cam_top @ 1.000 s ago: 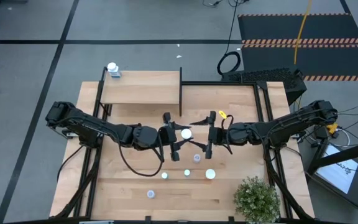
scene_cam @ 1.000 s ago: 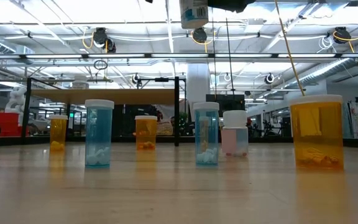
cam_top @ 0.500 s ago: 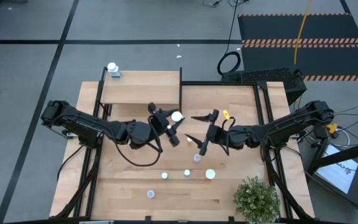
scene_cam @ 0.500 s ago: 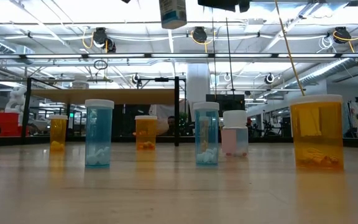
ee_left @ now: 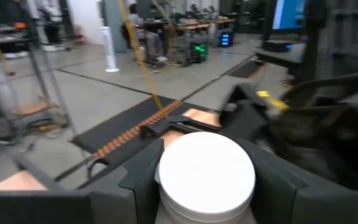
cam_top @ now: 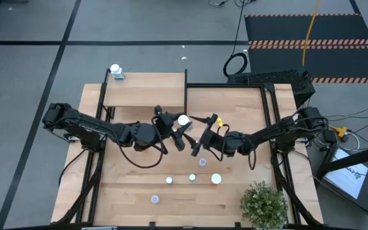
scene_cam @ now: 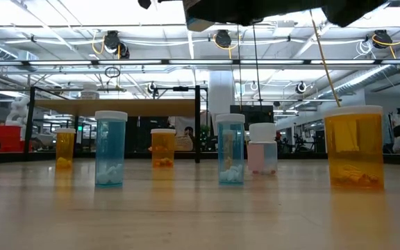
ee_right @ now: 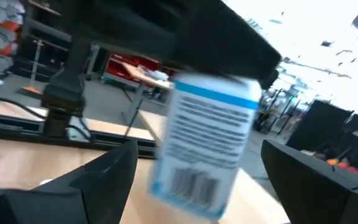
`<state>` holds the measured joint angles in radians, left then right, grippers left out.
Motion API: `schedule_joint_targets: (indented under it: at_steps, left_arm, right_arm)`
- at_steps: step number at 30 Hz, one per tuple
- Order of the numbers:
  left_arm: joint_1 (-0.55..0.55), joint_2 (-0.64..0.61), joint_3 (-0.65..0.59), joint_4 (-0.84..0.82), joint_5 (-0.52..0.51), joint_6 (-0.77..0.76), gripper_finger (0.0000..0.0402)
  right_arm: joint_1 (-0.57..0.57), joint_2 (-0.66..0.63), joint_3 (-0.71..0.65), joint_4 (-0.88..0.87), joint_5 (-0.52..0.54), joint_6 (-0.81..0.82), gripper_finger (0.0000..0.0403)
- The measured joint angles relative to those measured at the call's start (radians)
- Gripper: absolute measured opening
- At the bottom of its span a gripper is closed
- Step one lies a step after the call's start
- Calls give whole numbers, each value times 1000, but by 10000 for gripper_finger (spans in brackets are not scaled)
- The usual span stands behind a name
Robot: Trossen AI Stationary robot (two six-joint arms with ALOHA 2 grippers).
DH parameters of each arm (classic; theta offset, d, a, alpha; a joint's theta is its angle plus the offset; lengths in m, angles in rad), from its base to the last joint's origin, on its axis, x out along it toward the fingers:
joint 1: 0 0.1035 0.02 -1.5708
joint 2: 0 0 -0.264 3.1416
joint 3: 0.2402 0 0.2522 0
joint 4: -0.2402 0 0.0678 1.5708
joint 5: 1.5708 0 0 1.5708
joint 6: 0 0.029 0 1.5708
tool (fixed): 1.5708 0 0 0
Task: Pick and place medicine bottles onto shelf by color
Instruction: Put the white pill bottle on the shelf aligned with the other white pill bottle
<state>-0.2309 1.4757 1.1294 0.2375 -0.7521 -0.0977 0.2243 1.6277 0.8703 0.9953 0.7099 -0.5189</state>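
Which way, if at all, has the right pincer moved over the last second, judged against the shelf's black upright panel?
Yes. In the high view the right pincer has shifted leftward, ending closer below the black upright panel and nearer the left pincer.

The shelf point(cam_top: 144, 89) top lay bare except one bottle point(cam_top: 115, 69) at its far corner; the black upright panel point(cam_top: 186, 94) walled its end.

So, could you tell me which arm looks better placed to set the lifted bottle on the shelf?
Probably the left: the left gripper already grips the white-capped bottle just off the shelf, while the right gripper stands open and empty beside it.
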Motion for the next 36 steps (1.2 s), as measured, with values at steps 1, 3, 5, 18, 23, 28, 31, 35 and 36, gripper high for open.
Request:
schedule_joint_targets:
  at_steps: [1,3,5,18,23,28,31,35,36]
  left_arm:
    - [-3,0,0,0,7,-4,195]
    - [-12,0,0,0,20,-10,195]
    - [-20,0,0,3,19,-11,190]
    - [-38,0,0,8,22,-59,211]
    - [-39,0,0,24,22,-45,212]
    - [-47,-1,0,23,21,15,213]
    - [-72,-31,0,15,21,74,213]
    - [-125,-107,0,-27,18,137,214]
    - [-139,-127,1,-43,18,146,214]
  right_arm:
    - [-2,11,0,28,0,-18,338]
    - [-2,24,0,65,-2,-47,338]
    - [-2,29,0,80,-4,-65,331]
    - [-2,30,0,48,-5,-78,180]
    - [-2,30,0,48,-6,-77,148]
    - [-2,30,0,43,-6,-76,161]
    - [-2,30,0,11,-8,-48,164]
    - [-13,30,0,-73,-134,89,158]
    - [-18,30,0,-92,-178,131,158]
